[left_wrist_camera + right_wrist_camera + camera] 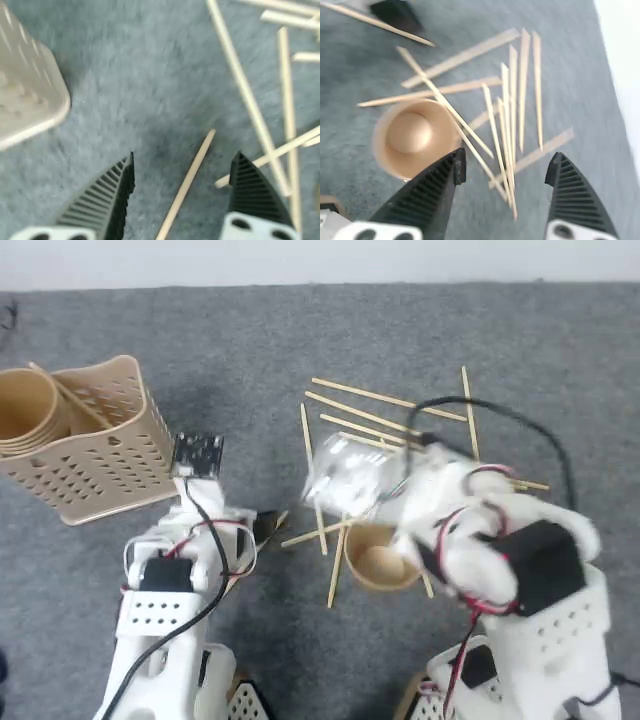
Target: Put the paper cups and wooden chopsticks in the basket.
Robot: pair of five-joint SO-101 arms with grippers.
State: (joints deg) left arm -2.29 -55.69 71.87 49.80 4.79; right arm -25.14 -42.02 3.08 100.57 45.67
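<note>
The beige perforated basket (pixel 105 455) stands at the left with stacked paper cups (pixel 25 405) and a chopstick inside. One paper cup (pixel 378 558) lies on the carpet, mouth up, beside crossed chopsticks (pixel 385 420). My left gripper (pixel 182 175) is open low over the carpet, with a single chopstick (pixel 187 182) lying between its fingers and the basket's corner (pixel 25 100) close by. My right gripper (pixel 505 175) is open above the chopstick pile (pixel 512 100), with the cup (pixel 410 137) just beside one finger. From above, the left gripper (pixel 268 527) sits beside the pile and the right gripper (pixel 340 475) hovers over it.
Grey carpet covers the whole table. A black cable (pixel 520 425) loops from the right arm over the far chopsticks. The other arm's dark gripper (pixel 395 12) appears beyond the pile. Open carpet lies between basket and pile.
</note>
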